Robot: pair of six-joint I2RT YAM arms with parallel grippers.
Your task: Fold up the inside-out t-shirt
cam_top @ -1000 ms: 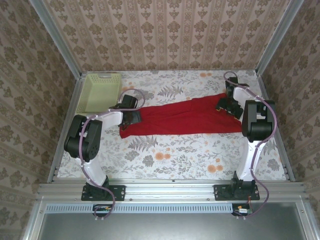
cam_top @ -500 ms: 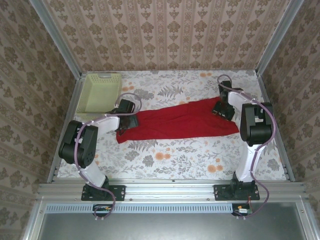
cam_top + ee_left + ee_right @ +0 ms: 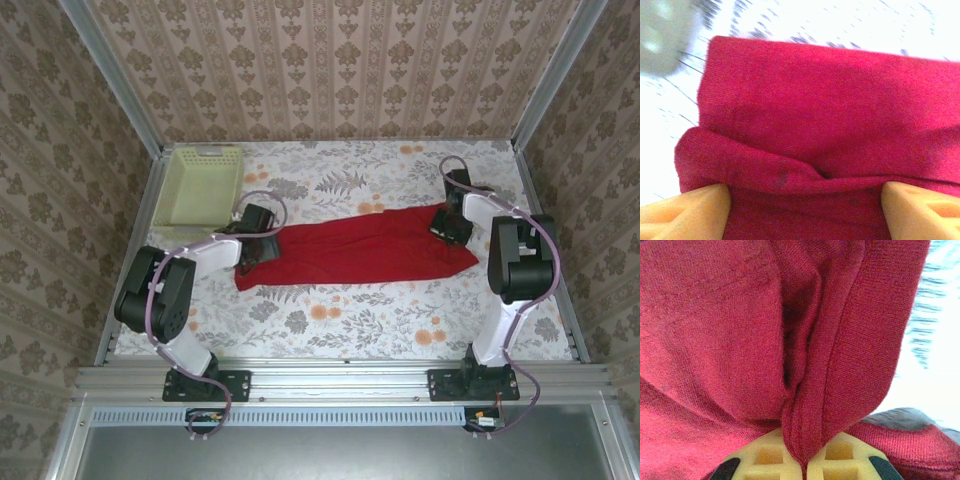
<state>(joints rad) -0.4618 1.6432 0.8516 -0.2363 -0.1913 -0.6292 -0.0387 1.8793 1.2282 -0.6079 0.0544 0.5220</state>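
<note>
The inside-out t-shirt point(image 3: 360, 250) is a long red band lying across the middle of the floral table. My left gripper point(image 3: 262, 248) sits at its left end. In the left wrist view this gripper point(image 3: 805, 189) is open, its yellow fingers point(image 3: 695, 210) wide apart with a rolled fold of the t-shirt point(image 3: 830, 100) lying between them. My right gripper point(image 3: 447, 225) is at the shirt's far right end. In the right wrist view this gripper point(image 3: 803, 460) is shut, pinching a hemmed fold of the t-shirt point(image 3: 715, 330) between its pads.
A pale yellow-green plastic basket point(image 3: 200, 185) stands at the back left, just beyond the left gripper. Metal frame rails point(image 3: 340, 375) and wallpapered walls enclose the table point(image 3: 350, 320). Bare floral tabletop lies in front of the shirt.
The right gripper has closed on the shirt's right end. The left arm's elbow swung outward to the left, its gripper staying open at the shirt's left end. The shirt shifted slightly.
</note>
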